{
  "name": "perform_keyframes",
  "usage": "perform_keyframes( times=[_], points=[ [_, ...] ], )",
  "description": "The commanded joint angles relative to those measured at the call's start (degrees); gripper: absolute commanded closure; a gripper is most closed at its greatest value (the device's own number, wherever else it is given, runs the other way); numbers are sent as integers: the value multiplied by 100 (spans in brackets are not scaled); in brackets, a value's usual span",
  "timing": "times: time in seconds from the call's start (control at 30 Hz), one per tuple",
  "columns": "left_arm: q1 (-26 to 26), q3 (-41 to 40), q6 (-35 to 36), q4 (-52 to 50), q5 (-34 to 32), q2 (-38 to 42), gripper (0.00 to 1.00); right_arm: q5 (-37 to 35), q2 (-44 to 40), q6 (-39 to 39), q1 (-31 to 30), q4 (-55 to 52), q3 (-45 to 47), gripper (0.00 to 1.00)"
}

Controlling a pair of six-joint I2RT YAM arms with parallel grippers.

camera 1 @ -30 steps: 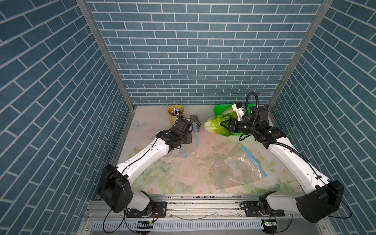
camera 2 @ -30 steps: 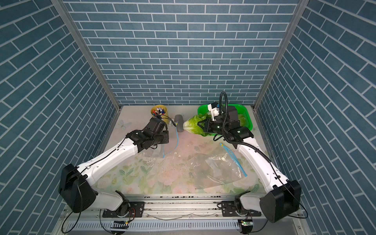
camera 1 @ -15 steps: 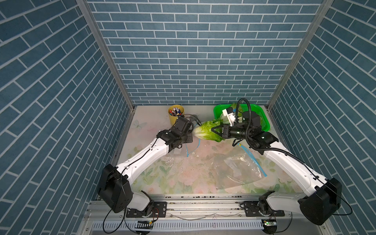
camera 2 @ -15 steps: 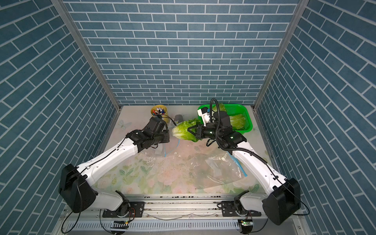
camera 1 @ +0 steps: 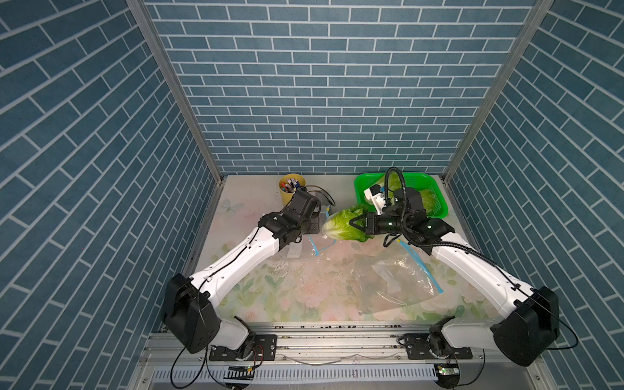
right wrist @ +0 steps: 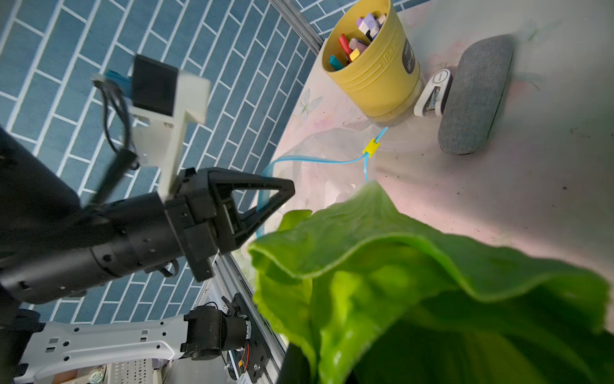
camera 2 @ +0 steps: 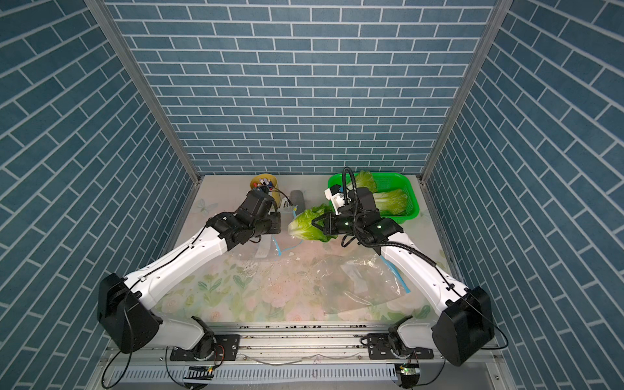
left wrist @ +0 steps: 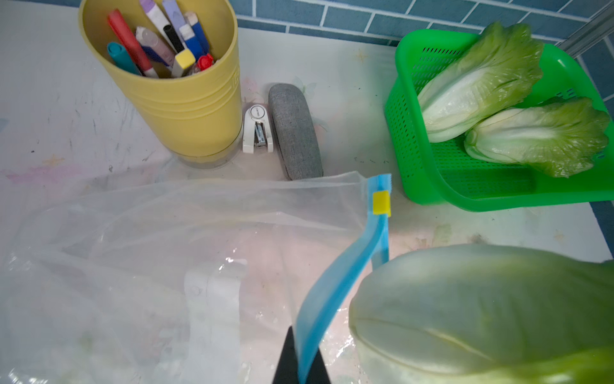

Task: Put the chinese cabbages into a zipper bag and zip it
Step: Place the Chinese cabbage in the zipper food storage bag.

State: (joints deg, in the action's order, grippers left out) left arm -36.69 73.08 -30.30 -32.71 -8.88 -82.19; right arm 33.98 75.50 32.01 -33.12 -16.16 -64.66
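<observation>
Left wrist view: the left gripper (left wrist: 301,364) is pinched tight on the blue zip edge of the zipper bag (left wrist: 166,232), holding that edge up. In both top views the right gripper (camera 1: 353,223) clamps one chinese cabbage (camera 1: 339,225) by its leaves above the table, stalk end pointing to 9 o'clock, just beside the left gripper. Two more chinese cabbages (left wrist: 478,86) (left wrist: 538,136) lie in the green basket (left wrist: 397,126) at 1 o'clock.

I hold one green-white cabbage (camera 1: 342,224) aloft beside the open clear bag (left wrist: 166,232); two cabbages (left wrist: 478,86) lie in the basket (left wrist: 415,186).
</observation>
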Motion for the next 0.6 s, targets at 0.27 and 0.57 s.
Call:
perform_keyframes(
  times=[0.27,0.57],
  points=[
    [-22,131,281,177,350,106,100,546,147,-481,-372,140,-398,100],
    [-23,102,321,358,549,273,100,815,378,-682,-475,465,-234,100]
  ],
)
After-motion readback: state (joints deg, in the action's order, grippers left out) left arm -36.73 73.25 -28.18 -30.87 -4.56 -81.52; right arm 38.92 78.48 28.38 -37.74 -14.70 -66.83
